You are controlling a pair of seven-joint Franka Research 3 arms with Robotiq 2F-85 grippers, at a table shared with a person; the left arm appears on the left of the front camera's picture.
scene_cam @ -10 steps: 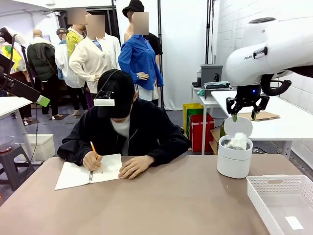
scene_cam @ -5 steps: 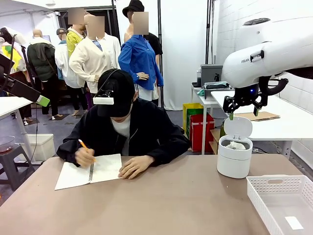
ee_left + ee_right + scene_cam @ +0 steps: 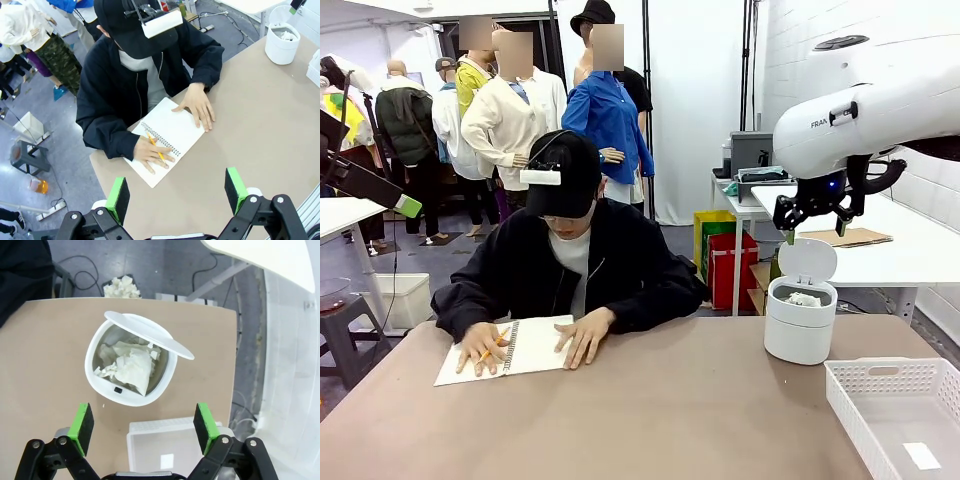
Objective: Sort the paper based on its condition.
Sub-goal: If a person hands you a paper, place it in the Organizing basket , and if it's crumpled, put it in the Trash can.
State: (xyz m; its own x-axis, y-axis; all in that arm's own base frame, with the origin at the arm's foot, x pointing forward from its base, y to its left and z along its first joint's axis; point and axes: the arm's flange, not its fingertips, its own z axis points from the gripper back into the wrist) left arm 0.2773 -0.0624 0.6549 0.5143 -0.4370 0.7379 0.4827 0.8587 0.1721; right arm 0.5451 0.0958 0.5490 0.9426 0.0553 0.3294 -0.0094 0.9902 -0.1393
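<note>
Front view: right gripper (image 3: 815, 232) spread, holding nothing, at 12 o'clock above the open white bin (image 3: 800, 335) — crumpled paper (image 3: 804, 298) inside.
Left wrist view: left gripper (image 3: 176, 192) spread, holding nothing.
Right wrist view: wads lie in the bin — this drop looks done; whether more paper remains, I cannot tell.

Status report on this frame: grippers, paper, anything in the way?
Right gripper open, empty, above the bin. Left gripper open, empty, over the table. Crumpled paper lies inside the bin, lid up. Nothing blocking.
</note>
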